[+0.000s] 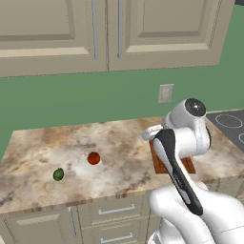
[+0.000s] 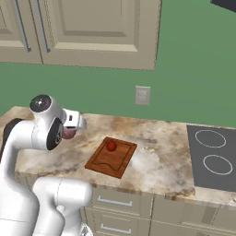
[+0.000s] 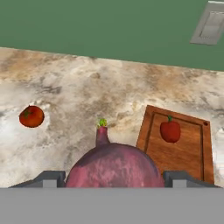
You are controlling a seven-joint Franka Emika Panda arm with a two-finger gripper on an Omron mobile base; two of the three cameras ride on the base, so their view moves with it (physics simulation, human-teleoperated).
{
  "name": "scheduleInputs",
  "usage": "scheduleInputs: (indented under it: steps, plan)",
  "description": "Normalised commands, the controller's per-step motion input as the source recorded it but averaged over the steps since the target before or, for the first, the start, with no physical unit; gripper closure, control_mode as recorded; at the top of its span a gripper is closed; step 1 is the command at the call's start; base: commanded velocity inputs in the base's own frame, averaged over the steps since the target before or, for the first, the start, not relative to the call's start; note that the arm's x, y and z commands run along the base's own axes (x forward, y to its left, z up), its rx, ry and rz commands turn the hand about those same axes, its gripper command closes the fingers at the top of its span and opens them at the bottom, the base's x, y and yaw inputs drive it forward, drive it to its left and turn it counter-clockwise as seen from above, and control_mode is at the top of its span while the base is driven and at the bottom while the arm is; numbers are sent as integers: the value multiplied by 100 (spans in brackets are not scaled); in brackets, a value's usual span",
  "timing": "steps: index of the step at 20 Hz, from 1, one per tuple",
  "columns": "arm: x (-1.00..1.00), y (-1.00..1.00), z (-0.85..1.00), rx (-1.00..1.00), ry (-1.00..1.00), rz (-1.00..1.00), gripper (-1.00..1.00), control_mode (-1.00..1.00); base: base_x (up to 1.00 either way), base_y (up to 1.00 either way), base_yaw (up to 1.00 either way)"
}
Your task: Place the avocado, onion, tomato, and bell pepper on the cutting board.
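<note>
My gripper (image 3: 113, 178) is shut on the onion (image 3: 113, 166), a pinkish-purple ball held between the two fingertips above the counter, left of the cutting board (image 3: 186, 153). In the right base view the onion (image 2: 68, 133) shows under the white hand. The reddish-brown cutting board (image 2: 115, 162) carries the deep red bell pepper (image 2: 111, 146) near its far edge; the hand view also shows that bell pepper (image 3: 170, 131). Out on the counter to the left lies the orange-red tomato (image 1: 94, 157) (image 3: 31, 116). Further left and nearer the front edge sits the dark green avocado (image 1: 58, 174).
A marble counter (image 1: 114, 143) runs below beige wall cabinets and a green wall with a socket (image 2: 142, 95). A black cooktop (image 2: 212, 156) lies right of the board. My own arm hides most of the cutting board (image 1: 159, 166) in the left base view.
</note>
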Motion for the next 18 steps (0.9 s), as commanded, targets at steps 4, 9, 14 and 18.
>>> scheduleInputs:
  steps: [4,9,14,18]
  plan:
    - [-68,-50,67,0,0,0,100,-100,0,0,0]
    - [-14,-54,25,0,2,-3,100,-100,0,0,0]
    - [0,-58,14,0,14,-9,100,-100,0,0,0]
    - [2,-47,3,0,18,-10,100,-100,0,0,0]
